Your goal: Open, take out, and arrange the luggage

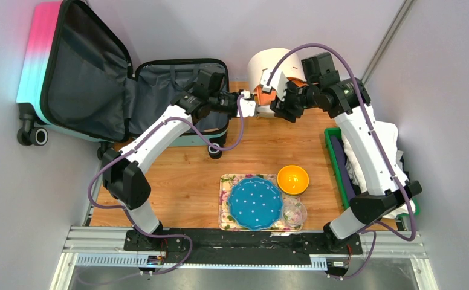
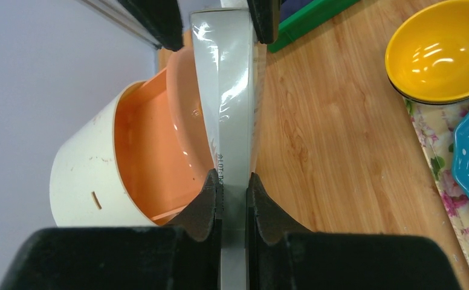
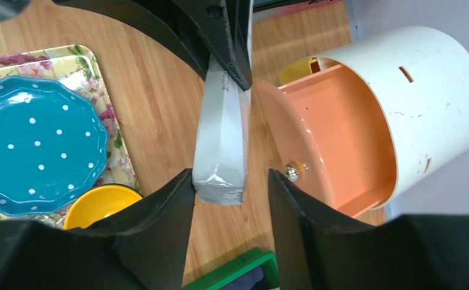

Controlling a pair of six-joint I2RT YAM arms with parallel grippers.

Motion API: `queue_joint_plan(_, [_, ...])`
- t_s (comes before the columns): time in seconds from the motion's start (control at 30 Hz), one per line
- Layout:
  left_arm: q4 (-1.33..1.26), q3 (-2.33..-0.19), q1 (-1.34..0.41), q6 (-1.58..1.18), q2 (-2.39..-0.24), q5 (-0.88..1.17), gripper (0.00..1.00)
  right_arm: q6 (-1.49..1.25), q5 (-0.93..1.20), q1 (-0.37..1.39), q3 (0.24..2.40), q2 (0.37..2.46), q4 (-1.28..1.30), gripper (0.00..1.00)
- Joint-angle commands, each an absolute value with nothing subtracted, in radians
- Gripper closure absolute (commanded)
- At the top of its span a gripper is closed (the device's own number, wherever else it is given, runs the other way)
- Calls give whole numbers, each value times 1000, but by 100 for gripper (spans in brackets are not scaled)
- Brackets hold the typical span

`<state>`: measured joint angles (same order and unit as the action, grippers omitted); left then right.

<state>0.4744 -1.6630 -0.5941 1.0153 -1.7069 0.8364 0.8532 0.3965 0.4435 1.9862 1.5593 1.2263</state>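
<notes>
luggage (image 1: 87, 78) open; left gripper (image 2: 232, 184) pinches probable packet (image 2: 226, 90).

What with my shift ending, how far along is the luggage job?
Done: the luggage lies open, and a blue plate sits on the floral tray with a yellow bowl at its edge. In hand: the left gripper is shut on a grey wrapped packet, the right gripper open around its other end, beside the open orange drawer of the cabinet. Left: passing the packet to the right gripper.
</notes>
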Motion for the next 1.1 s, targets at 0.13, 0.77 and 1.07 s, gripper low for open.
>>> queue_joint_plan(0.13, [411,-1657,-604,1026,-1643,864,100,873,368,449,1988,1568,1223,85])
queue_joint_plan(0.77, [140,-1480,-529,755,-1545,661,29,736,557,121,1997,1493,1066,100])
queue_joint_plan(1.07, [129,-1465,-523,724,-1543,655,29,828,545,46,1957,1532,1046,100])
